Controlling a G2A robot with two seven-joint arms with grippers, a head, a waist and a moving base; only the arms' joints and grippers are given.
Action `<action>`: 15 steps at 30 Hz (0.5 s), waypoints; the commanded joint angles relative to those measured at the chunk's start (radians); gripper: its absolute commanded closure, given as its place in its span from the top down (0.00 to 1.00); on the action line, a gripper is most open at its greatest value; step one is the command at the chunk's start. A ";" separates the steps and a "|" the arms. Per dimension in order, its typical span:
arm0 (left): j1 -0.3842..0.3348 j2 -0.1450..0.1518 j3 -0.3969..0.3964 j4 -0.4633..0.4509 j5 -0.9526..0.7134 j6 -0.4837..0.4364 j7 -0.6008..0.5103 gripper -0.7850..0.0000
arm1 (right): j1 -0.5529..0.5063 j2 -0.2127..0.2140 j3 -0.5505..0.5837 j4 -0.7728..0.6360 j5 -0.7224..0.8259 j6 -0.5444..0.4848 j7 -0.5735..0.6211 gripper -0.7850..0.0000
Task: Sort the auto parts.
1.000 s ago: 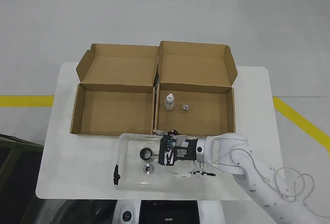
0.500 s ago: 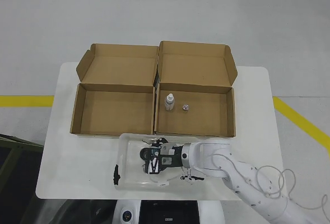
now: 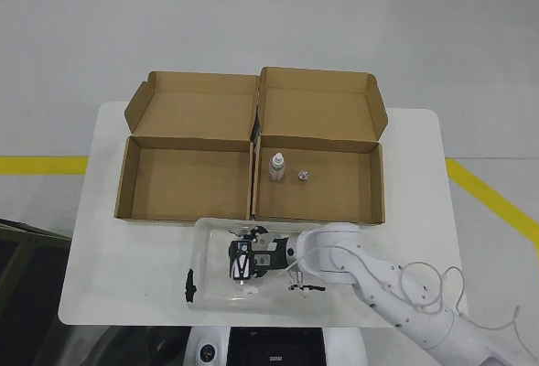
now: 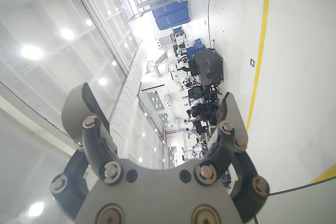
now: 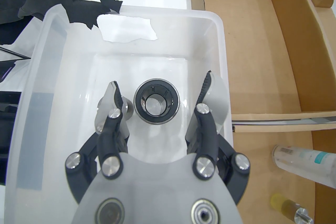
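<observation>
Between the spread, empty fingers of your right gripper (image 5: 161, 84) you have a black-rimmed ring (image 5: 156, 104) standing in the clear bin (image 5: 168, 12), a metal piece (image 5: 128, 107) just outside one finger, so two parts seem left to sort while two already lie in the cardboard box (image 3: 342, 192) beside it.

Black ring part (image 5: 156, 104), upright, in clear bin (image 5: 42, 57)

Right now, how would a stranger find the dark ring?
On the white table, a clear bin sits beside two cardboard boxes. Inside, between the right gripper's open fingers, stands a short black ring with a shiny bore; its neighbour is smaller and all silver.
</observation>
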 commanded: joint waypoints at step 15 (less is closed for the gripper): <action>0.000 0.000 0.000 0.000 0.000 0.000 0.000 1.00 | 0.020 -0.019 -0.004 0.058 -0.007 0.000 0.013 0.58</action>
